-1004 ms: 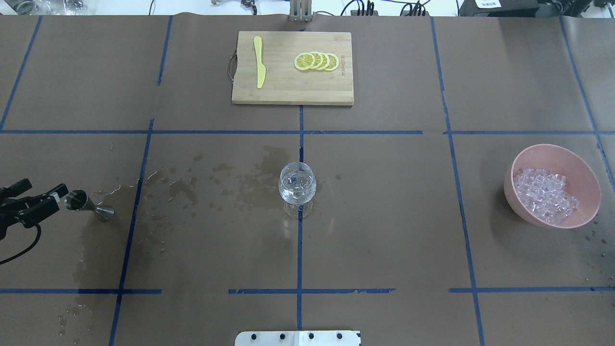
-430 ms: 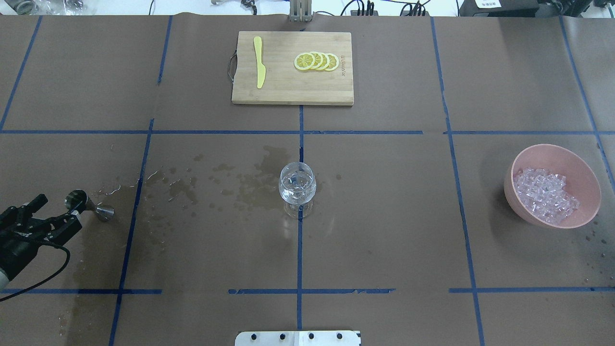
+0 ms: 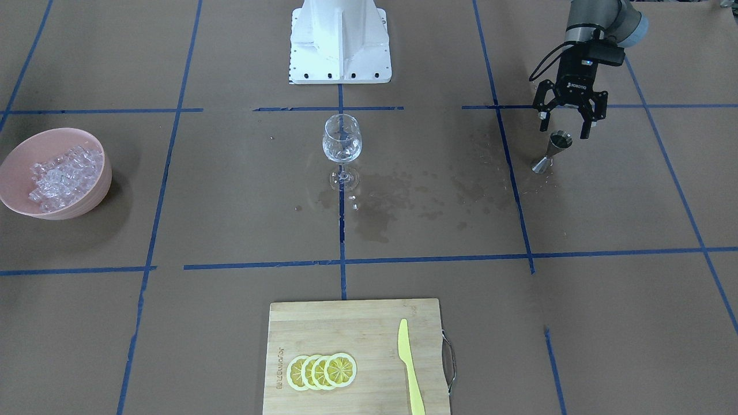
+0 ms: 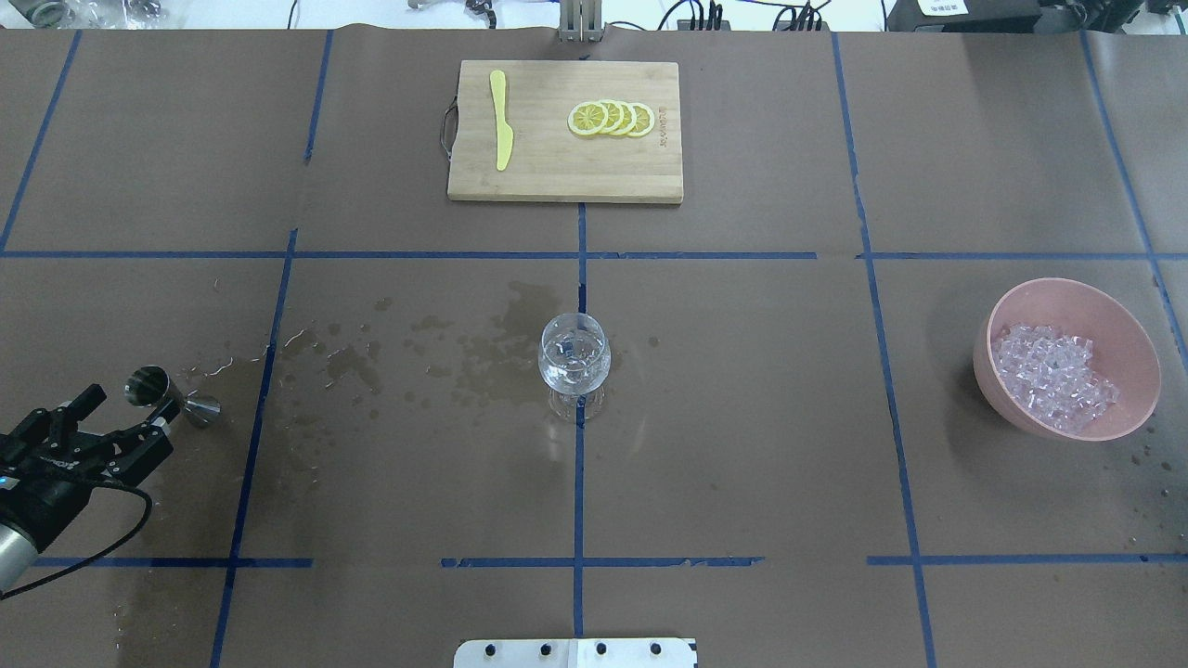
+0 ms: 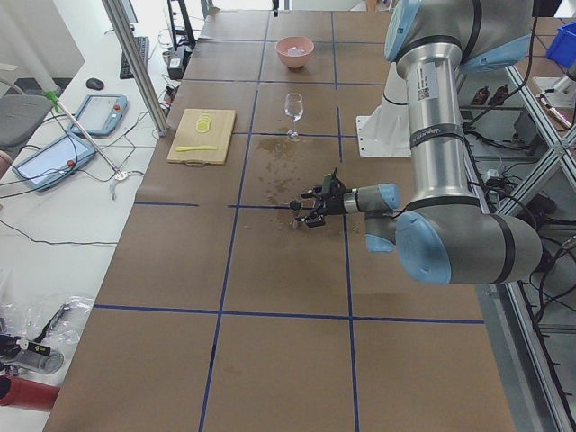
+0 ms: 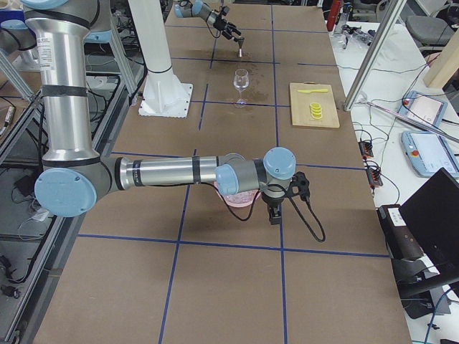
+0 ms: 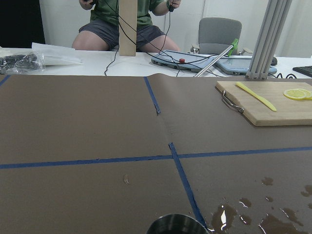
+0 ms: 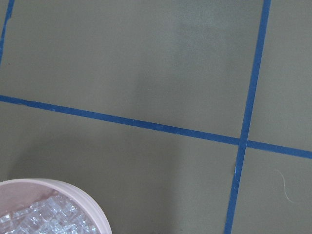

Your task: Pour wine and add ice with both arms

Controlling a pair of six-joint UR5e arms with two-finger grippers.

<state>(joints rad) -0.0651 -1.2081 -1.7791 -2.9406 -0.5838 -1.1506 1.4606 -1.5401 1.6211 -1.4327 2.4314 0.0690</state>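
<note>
A wine glass point(image 4: 574, 362) stands at the table's middle, also in the front view point(image 3: 342, 141), with clear wine point(image 4: 574, 351) glinting in its bowl. A steel jigger point(image 4: 173, 395) stands upright at the left, but at the right in the front view point(image 3: 552, 151); its rim shows in the left wrist view point(image 7: 178, 224). My left gripper point(image 4: 125, 411) is open and empty, just on the near side of the jigger and apart from it point(image 3: 564, 131). The ice point(image 4: 1053, 376) is heaped in a pink bowl point(image 4: 1118, 325) at the right. My right gripper point(image 6: 275, 209) hangs beside the bowl; it is open.
A bamboo cutting board point(image 4: 557, 181) at the far middle carries a yellow knife point(image 4: 502, 119) and lemon slices point(image 4: 612, 119). Wet spill patches point(image 4: 483, 348) darken the paper between jigger and glass. The white robot base point(image 3: 340, 40) stands at the near edge.
My left gripper, open throughout, has come down beside the jigger. The jigger stays standing where it was. Glass and bowl have not moved.
</note>
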